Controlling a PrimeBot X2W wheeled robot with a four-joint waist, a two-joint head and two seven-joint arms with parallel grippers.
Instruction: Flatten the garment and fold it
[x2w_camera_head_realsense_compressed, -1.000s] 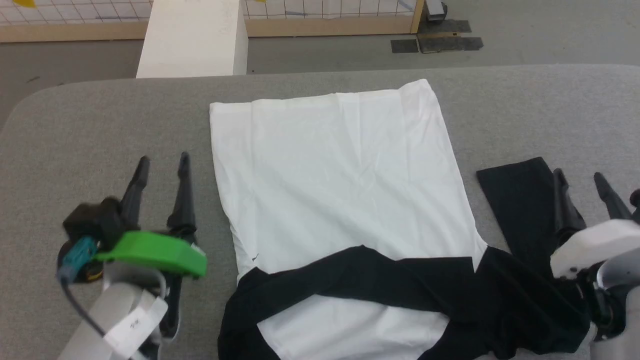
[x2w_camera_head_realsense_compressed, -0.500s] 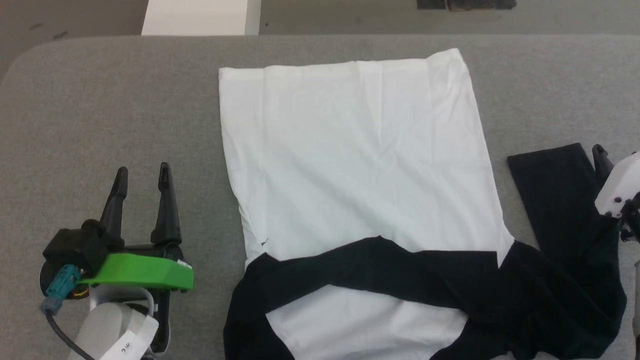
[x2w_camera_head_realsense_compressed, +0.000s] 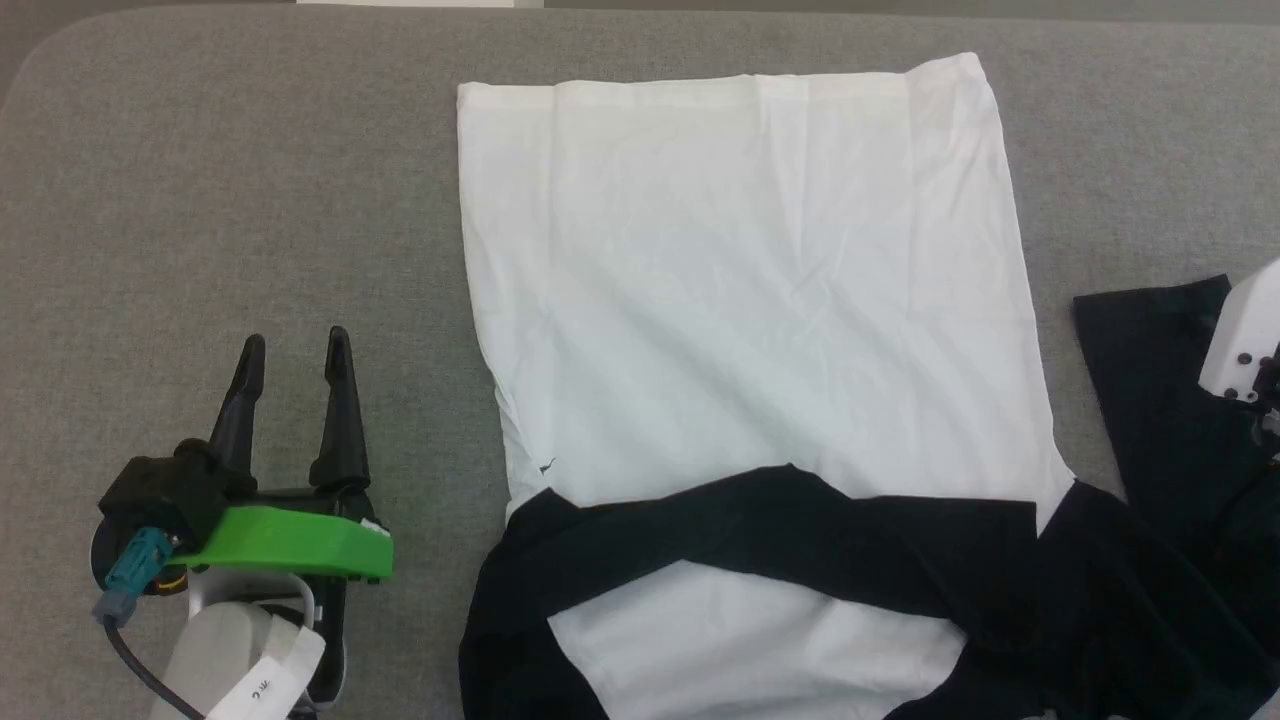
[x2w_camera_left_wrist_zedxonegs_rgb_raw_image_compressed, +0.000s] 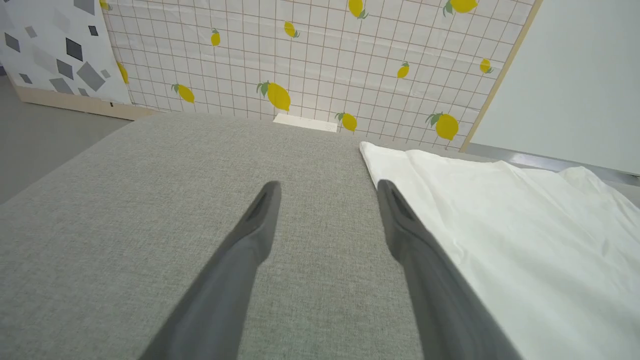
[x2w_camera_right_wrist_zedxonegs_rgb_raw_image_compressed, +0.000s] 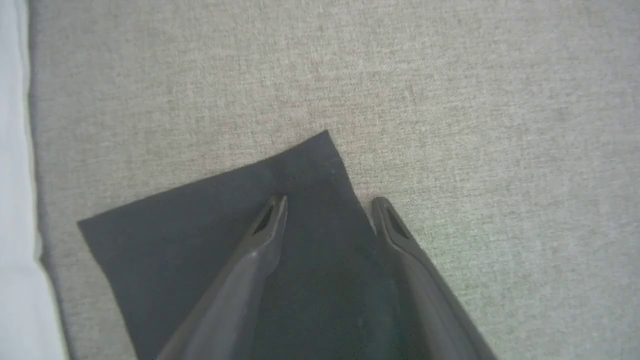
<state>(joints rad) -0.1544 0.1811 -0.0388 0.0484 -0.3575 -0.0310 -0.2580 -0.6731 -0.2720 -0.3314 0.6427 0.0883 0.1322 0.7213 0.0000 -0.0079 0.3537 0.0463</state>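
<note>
The garment (x2w_camera_head_realsense_compressed: 750, 300) lies on the grey padded table (x2w_camera_head_realsense_compressed: 200, 200), its white body spread flat toward the far edge. One black sleeve (x2w_camera_head_realsense_compressed: 780, 520) is folded across the body near me. The other black sleeve (x2w_camera_head_realsense_compressed: 1150, 380) sticks out to the right. My left gripper (x2w_camera_head_realsense_compressed: 295, 350) rests open over bare table left of the garment; in the left wrist view this gripper (x2w_camera_left_wrist_zedxonegs_rgb_raw_image_compressed: 328, 185) holds nothing, and the white cloth (x2w_camera_left_wrist_zedxonegs_rgb_raw_image_compressed: 500, 230) lies beside its right finger. My right gripper (x2w_camera_right_wrist_zedxonegs_rgb_raw_image_compressed: 330, 200) is open, its fingers straddling the side edge of that sleeve (x2w_camera_right_wrist_zedxonegs_rgb_raw_image_compressed: 200, 240) near its far corner.
A white box (x2w_camera_left_wrist_zedxonegs_rgb_raw_image_compressed: 305, 121) stands beyond the table's far edge, in front of a lemon-patterned wall panel (x2w_camera_left_wrist_zedxonegs_rgb_raw_image_compressed: 300, 60). Bare table surface stretches left of the garment and beyond the right sleeve (x2w_camera_right_wrist_zedxonegs_rgb_raw_image_compressed: 450, 100). My right arm's white wrist housing (x2w_camera_head_realsense_compressed: 1245, 340) sits at the head view's right edge.
The head camera has tilted down, so the floor and most of the box have left that view. The right gripper's fingers have slipped out at its right edge. The garment has not moved.
</note>
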